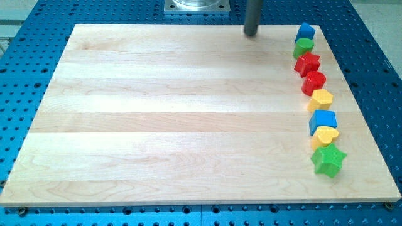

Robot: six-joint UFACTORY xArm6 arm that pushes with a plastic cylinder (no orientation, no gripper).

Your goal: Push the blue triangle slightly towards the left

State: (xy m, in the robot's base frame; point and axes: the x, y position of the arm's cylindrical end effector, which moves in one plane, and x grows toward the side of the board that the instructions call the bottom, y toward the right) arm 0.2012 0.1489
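Presently hovering at the view's top: my tip (251,34), no hand fitted, holding nothing, left of blue triangle (305,31) heading the tabletop's (176,113) right-edge column, touching green cylinder (303,46) beneath.

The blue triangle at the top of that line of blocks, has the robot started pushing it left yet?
Nothing looks done: the blue triangle sits at the view's top right, touching the green block below it. In hand: my tip stands to its left, apart from it. Left: get round to the triangle's right side, probably, then nudge it slightly left.
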